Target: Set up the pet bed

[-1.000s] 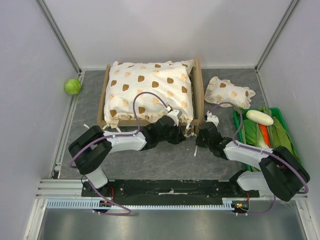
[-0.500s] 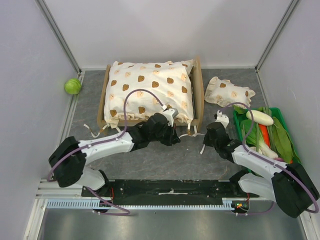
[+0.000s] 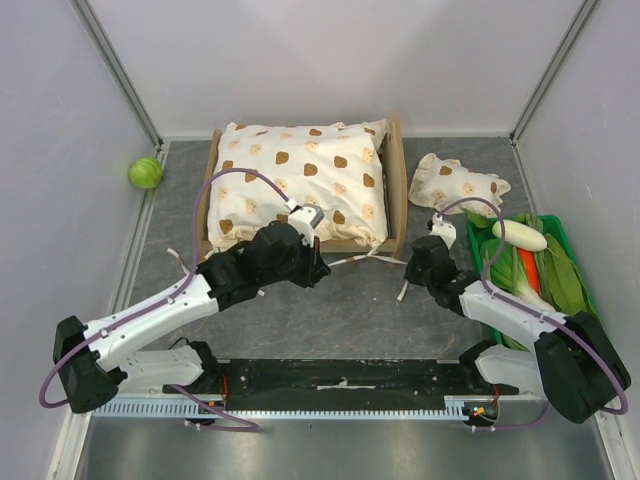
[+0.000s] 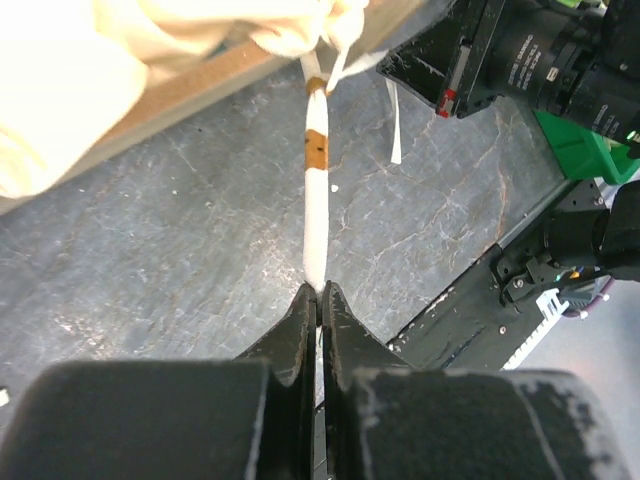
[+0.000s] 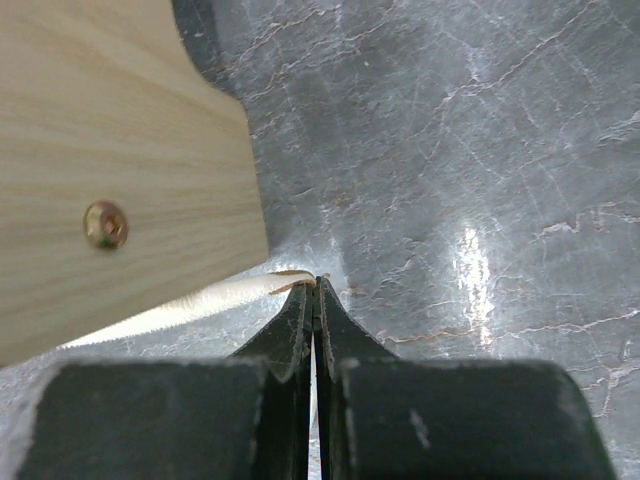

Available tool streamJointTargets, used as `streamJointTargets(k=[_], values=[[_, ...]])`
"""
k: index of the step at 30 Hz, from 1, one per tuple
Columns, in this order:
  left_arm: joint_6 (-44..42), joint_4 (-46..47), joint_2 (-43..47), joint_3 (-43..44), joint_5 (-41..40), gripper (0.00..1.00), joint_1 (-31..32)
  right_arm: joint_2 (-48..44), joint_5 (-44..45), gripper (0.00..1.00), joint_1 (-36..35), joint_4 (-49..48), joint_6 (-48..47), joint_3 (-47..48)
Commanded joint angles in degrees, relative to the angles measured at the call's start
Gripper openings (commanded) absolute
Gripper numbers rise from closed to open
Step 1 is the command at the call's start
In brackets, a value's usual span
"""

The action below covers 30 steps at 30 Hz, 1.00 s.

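The pet bed (image 3: 397, 180) stands at the middle rear of the bench (image 3: 340, 310), with the bear-print cushion (image 3: 300, 180) lying in its frame.

**Hold state**
- The left hand (image 4: 318, 292) is closed on the free end of one cushion tie (image 4: 316, 200). That tie runs straight and taut from the fingertips to the cushion's near right corner.
- The right hand (image 5: 315, 285) is closed partway along a second tie (image 5: 190, 300). It sits just beside the wooden end panel (image 5: 120, 150) of the bed, below its screw (image 5: 105, 225).

**Reason for the hold**
Both ties leave the same corner of the cushion and are drawn apart, one to each side. You should read this as preparation for fastening the cushion to the frame. Tension keeps each tie straight and stops it slipping from the fingertips. Whether a knot already exists at the corner cannot be told.

**Edges and room**
- Between the two arms, the bench in front of the bed is bare. Use this area for crossing or looping the ties.
- The wooden panel edge is very close to the right hand. Expect the tie to rub on it.
- To the right, the green crate (image 3: 572, 240) of vegetables is near the right forearm, so sideways travel there is limited.
- The small pillow (image 3: 455, 182) lies beyond the right hand, apart from the bed.
- The left side has open bench out to the wall.
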<state>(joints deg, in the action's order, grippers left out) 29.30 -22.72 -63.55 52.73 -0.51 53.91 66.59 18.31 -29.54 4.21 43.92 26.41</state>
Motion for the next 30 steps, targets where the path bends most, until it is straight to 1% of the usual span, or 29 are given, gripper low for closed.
streamJointTargets(k=[1, 5, 9, 12, 15, 16, 19, 20, 21, 23, 25, 29, 30], values=[[-3.99, -7.07, 2.73, 5.89, -2.83, 0.02, -0.65, 1.00, 4.63, 0.00, 1.24, -0.34, 0.46, 2.24], [-4.60, -7.51, 2.91, 6.68, -0.55, 0.02, -0.74, -1.36, 8.58, 0.00, 2.47, 1.33, 1.25, 2.76], [-4.60, -6.82, 0.62, 6.51, 5.24, 0.02, -0.74, -5.58, 11.75, 0.00, 3.35, 3.17, 1.34, 3.29], [-3.99, -6.46, -1.57, 6.50, 7.10, 0.02, -0.65, -8.49, 14.03, 0.00, 3.52, 5.19, 1.26, 3.91], [-3.90, -6.81, -1.23, 7.03, 7.11, 0.02, -0.65, -10.42, 17.46, 0.00, 4.05, 7.65, 1.08, 4.00], [-4.07, -7.94, -0.97, 7.30, 6.58, 0.02, -0.65, -10.95, 17.90, 0.00, 4.40, 7.83, 0.82, 3.74], [-5.74, -12.06, 0.27, 7.83, 1.58, 0.02, -0.56, -11.48, 16.94, 0.00, 6.51, 8.01, 0.03, 3.82], [-6.27, -13.22, 0.62, 7.74, -1.91, 0.02, -0.65, -11.22, 16.59, 0.00, 6.86, 8.18, -0.06, 3.91], [-7.23, -14.62, 0.62, 7.65, -3.34, 0.02, -0.65, -11.04, 15.98, 0.00, 7.21, 8.19, -0.06, 4.00], [-8.11, -18.30, 0.71, 7.39, -5.63, 0.02, -0.74, -10.60, 15.45, 0.00, 7.48, 8.19, -0.06, 4.26], [-8.29, -19.11, 1.23, 6.69, -5.82, 0.02, -0.65, -10.43, 15.36, 0.00, 7.48, 8.10, 0.11, 4.35], [-6.72, -22.27, 0.71, 5.89, -10.72, 0.02, -0.74, -10.42, 16.23, 0.00, 8.09, 8.27, 0.11, 4.35], [-6.54, -22.37, 0.45, 5.81, -10.91, 0.02, -0.65, -10.51, 16.32, 0.00, 8.27, 8.36, -0.24, 4.35]])
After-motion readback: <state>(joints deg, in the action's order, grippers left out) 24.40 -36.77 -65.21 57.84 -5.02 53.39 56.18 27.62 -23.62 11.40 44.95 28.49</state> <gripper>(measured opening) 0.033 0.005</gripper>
